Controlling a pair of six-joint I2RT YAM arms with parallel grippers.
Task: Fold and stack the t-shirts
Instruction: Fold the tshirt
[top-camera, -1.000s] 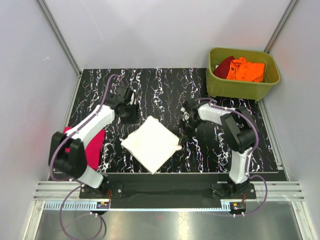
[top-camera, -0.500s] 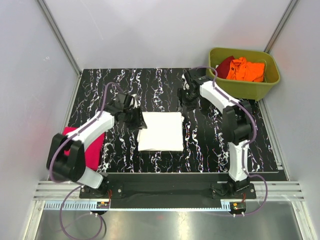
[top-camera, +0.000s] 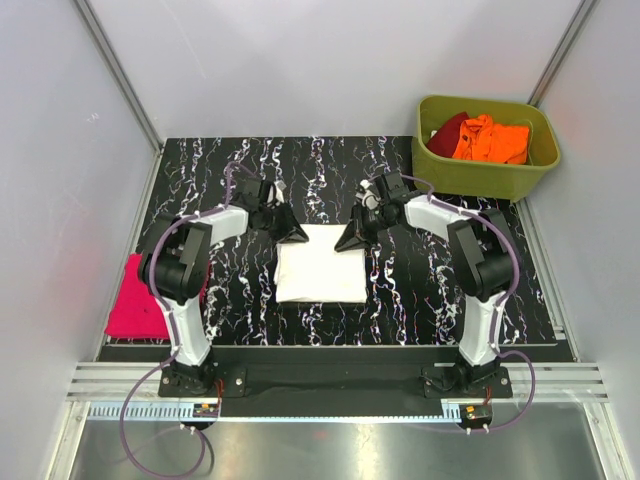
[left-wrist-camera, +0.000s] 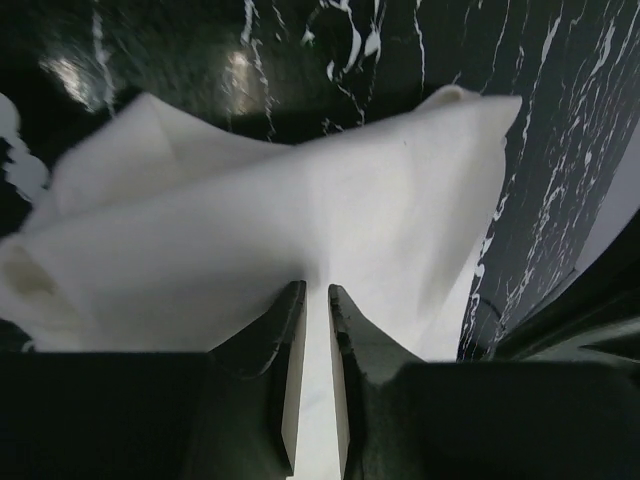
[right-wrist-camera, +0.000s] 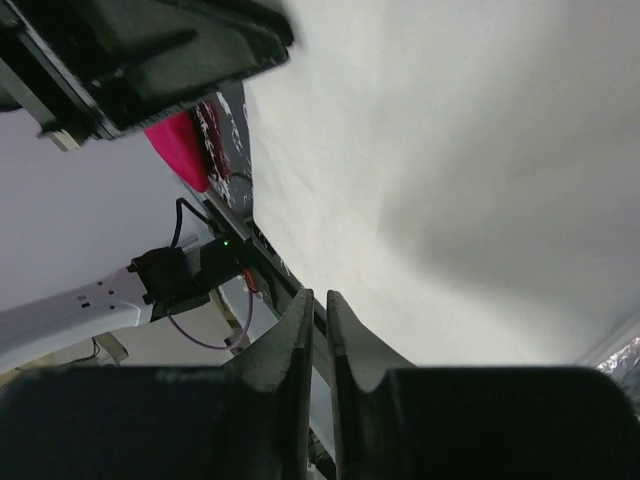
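**A:** Desk, then down in size?

**B:** Black marbled desk. Olive tub at its far right corner, with the orange t-shirt and dark red t-shirt heaped inside.

**A:** The white one?

**B:** White t-shirt is folded roughly square, mid-desk between the arms. Pink t-shirt lies folded at the left edge, well apart.

**A:** Hands?

**B:** Left hand is at the white shirt's far left corner, fingers shut just above the cloth, which lies flat beneath them. Right hand is at the far right corner, fingers likewise shut above the white cloth.
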